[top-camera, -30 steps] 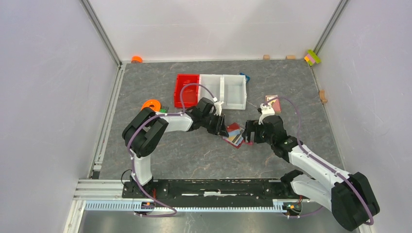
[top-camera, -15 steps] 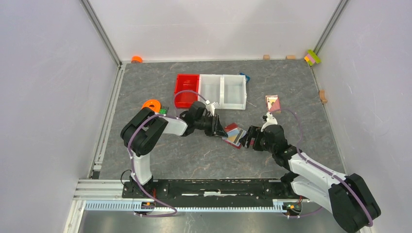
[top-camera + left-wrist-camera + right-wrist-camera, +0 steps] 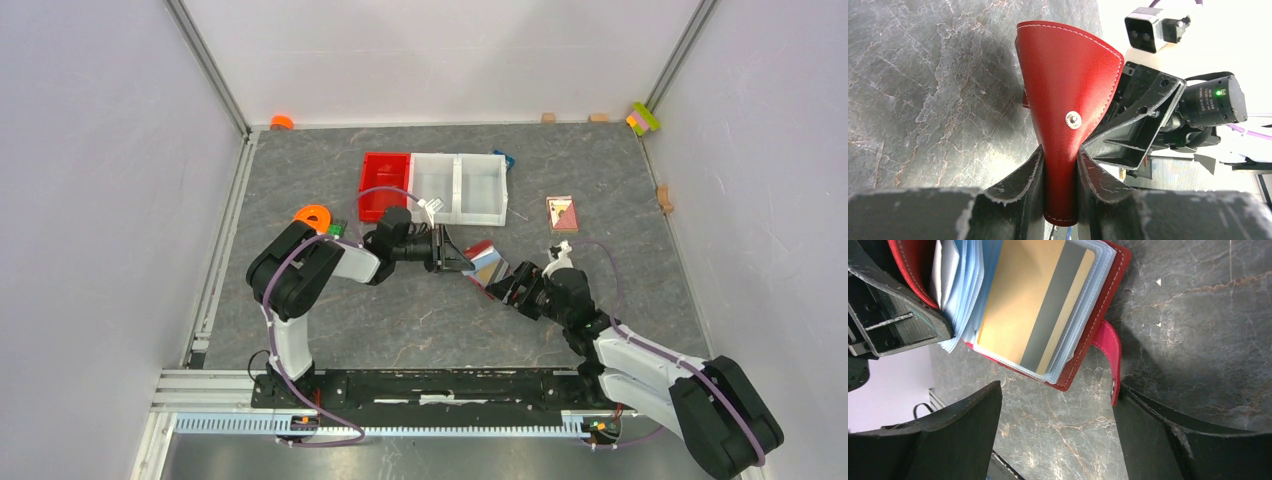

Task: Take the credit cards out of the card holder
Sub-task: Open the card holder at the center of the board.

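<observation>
- We see the card holder (image 3: 486, 262) near the middle of the worktop (image 3: 420, 322). It is open, with one red cover pinched tight in the left tool (image 3: 1060, 158).
- We cannot tell whether the holder's lower edge touches the worktop.
- The right tool (image 3: 507, 288) is spread wide on the holder's near-right side and grips nothing. In the right wrist view its fingers (image 3: 964, 430) flank the holder's lower corner, and the snap tab (image 3: 1110, 356) lies just beside one of them.
- A tan-orange card (image 3: 1023, 305) with a grey stripe sits in a clear sleeve inside the holder. More pale sleeves are fanned beside it.
- Bare worktop lies between the two arms toward the near edge. There is more of it toward the right edge.
- Toward the far edge, a red bin (image 3: 384, 186) and a white two-part bin (image 3: 461, 188) stand near the left arm's wrist.
- A patterned card (image 3: 562, 213) lies toward the right edge, well apart from both tools.
- An orange ring (image 3: 313, 216) lies beside the left arm, toward the left edge.
- Small wooden blocks (image 3: 548, 117) line the far edge. A coloured block (image 3: 643, 118) sits in the far right corner.
</observation>
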